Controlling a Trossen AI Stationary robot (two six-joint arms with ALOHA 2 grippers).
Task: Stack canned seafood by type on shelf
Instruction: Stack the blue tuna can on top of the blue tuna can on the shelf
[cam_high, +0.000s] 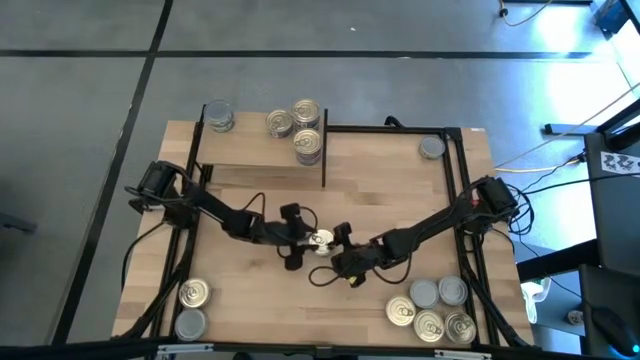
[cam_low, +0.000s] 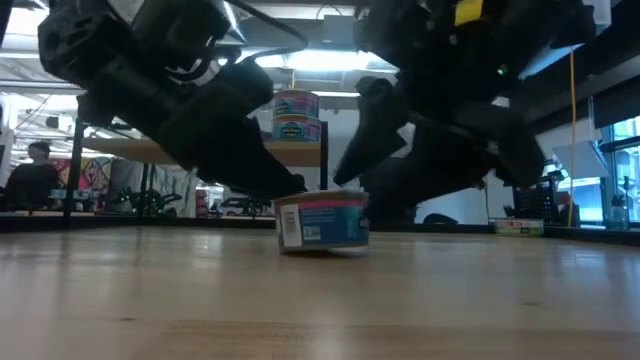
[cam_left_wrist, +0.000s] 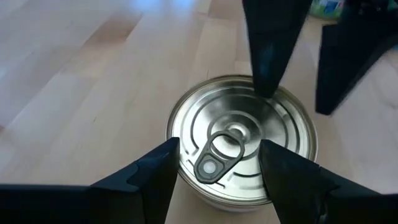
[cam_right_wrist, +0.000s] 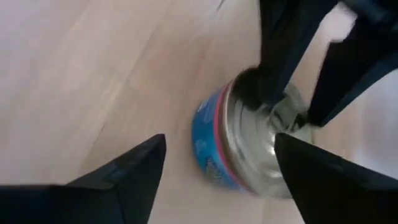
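A tin of canned seafood (cam_high: 320, 240), with a silver pull-tab top and a blue side with a pink band, stands on the tabletop at mid-table. My left gripper (cam_high: 305, 240) is open at the tin's left, its fingers over the near part of the tin's top (cam_left_wrist: 242, 143). My right gripper (cam_high: 338, 252) is open on the tin's right, slanting down at it (cam_right_wrist: 249, 149). On the shelf (cam_high: 250, 152) at the far left stand several more tins (cam_high: 306, 128), two of them stacked (cam_low: 295, 115). My left gripper slants down from the table's left, and one fingertip (cam_low: 292, 186) reaches the tin's top rim (cam_low: 284, 198); I cannot tell whether it touches. My right gripper has one fingertip (cam_left_wrist: 266, 81) at the opposite rim (cam_left_wrist: 273, 93) of the top; I cannot tell whether it touches.
Two tins (cam_high: 193, 305) stand at the near left corner and several (cam_high: 432, 310) at the near right. A single silver-topped tin (cam_high: 432, 148) stands at the far right. Black frame rails (cam_high: 465, 200) run along the table's sides. Bare wood lies around the middle tin.
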